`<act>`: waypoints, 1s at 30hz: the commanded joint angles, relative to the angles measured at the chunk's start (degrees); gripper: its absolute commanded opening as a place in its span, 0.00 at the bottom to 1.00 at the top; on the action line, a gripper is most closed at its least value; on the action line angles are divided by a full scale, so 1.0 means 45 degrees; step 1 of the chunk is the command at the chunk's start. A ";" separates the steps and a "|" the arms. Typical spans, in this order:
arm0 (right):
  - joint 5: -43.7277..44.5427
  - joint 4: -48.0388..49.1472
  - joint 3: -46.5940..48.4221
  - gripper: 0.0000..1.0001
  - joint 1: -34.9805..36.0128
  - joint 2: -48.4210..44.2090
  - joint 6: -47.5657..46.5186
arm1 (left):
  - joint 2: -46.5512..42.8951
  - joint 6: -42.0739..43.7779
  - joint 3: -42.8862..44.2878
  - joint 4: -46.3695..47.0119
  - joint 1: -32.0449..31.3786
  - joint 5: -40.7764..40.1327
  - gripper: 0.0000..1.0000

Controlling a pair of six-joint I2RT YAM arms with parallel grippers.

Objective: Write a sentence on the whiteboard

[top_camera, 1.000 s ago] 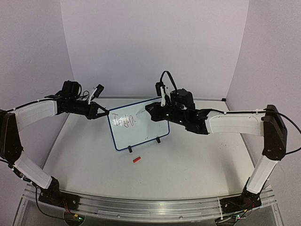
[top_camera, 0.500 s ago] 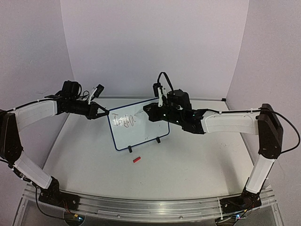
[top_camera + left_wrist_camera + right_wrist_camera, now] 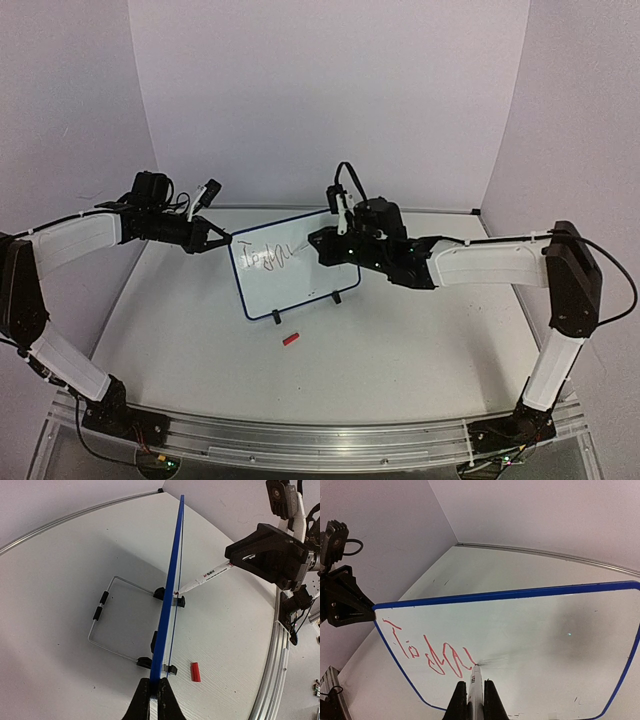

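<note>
Right now your right gripper (image 3: pixel 472 694) is clamped on the marker (image 3: pixel 205 576), whose tip touches the whiteboard (image 3: pixel 300 290) just right of the last red stroke. Bare board lies further right, along its long axis. Your left gripper (image 3: pixel 155 690) pinches the upright board's upper left corner. The sentence (image 3: pixel 427 652) reads roughly "Tod" plus loops, and the barrel print is illegible.

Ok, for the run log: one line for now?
left gripper shut on whiteboard; right gripper shut on marker, tip on board; sentence partway; red cap on table
</note>
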 commanded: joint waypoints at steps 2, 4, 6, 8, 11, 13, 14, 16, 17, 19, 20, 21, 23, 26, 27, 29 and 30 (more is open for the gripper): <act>0.0588 0.0028 -0.0286 0.00 -0.0065 -0.0269 -0.0023 | -0.0534 0.0163 0.0272 -0.0137 -0.0075 -0.0053 0.00; 0.0426 0.0008 -0.0293 0.00 -0.0063 -0.0374 -0.0023 | -0.0529 0.0157 0.0284 -0.0137 -0.0070 -0.0057 0.00; 0.0275 0.0022 -0.0339 0.00 -0.0051 -0.0579 0.0036 | -0.0558 0.0167 0.0252 -0.0137 -0.0082 -0.0058 0.00; 0.0273 0.0060 -0.0414 0.00 -0.0064 -0.0929 0.0115 | -0.0558 0.0163 0.0259 -0.0147 -0.0090 -0.0067 0.00; 0.0357 0.0066 -0.0370 0.00 -0.0052 -0.1302 0.0004 | -0.0558 0.0170 0.0250 -0.0137 -0.0110 -0.0059 0.00; 0.0391 0.0047 -0.0235 0.00 -0.0104 -0.1297 -0.0081 | -0.0557 0.0160 0.0266 -0.0132 -0.0090 -0.0058 0.00; 0.0354 0.0047 -0.0188 0.00 -0.0144 -0.1253 -0.0096 | -0.0558 0.0167 0.0264 -0.0137 -0.0089 -0.0072 0.00; 0.0329 0.0047 -0.0030 0.00 -0.0189 -0.1101 -0.0118 | -0.0558 0.0185 0.0247 -0.0152 -0.0089 -0.0095 0.00; 0.0314 0.0047 0.0017 0.00 -0.0204 -0.1043 -0.0120 | -0.0558 0.0178 0.0262 -0.0155 -0.0089 -0.0096 0.00; 0.0272 0.0074 0.0189 0.00 -0.0247 -0.0848 -0.0110 | -0.0527 0.0176 0.0263 -0.0154 -0.0105 -0.0097 0.00; 0.0280 0.0083 0.0233 0.00 -0.0243 -0.0804 -0.0108 | -0.0521 0.0176 0.0266 -0.0156 -0.0093 -0.0097 0.00; 0.0276 0.0103 0.0291 0.00 -0.0255 -0.0725 -0.0120 | -0.0504 0.0176 0.0282 -0.0157 -0.0094 -0.0097 0.00; 0.0280 0.0158 0.0367 0.00 -0.0288 -0.0607 -0.0121 | -0.0491 0.0176 0.0289 -0.0155 -0.0089 -0.0097 0.00; 0.0270 0.0258 0.0433 0.00 -0.0308 -0.0498 -0.0074 | -0.0495 0.0188 0.0290 -0.0175 -0.0098 -0.0097 0.00; 0.0270 0.0261 0.0474 0.00 -0.0308 -0.0450 -0.0074 | -0.0494 0.0209 0.0296 -0.0176 -0.0112 -0.0097 0.00; 0.0124 0.0254 0.0521 0.00 -0.0302 -0.0334 -0.0053 | -0.0499 0.0195 0.0293 -0.0166 -0.0115 -0.0097 0.00; -0.0031 0.0244 0.0526 0.00 -0.0312 -0.0276 -0.0039 | -0.0499 0.0196 0.0302 -0.0175 -0.0109 -0.0097 0.00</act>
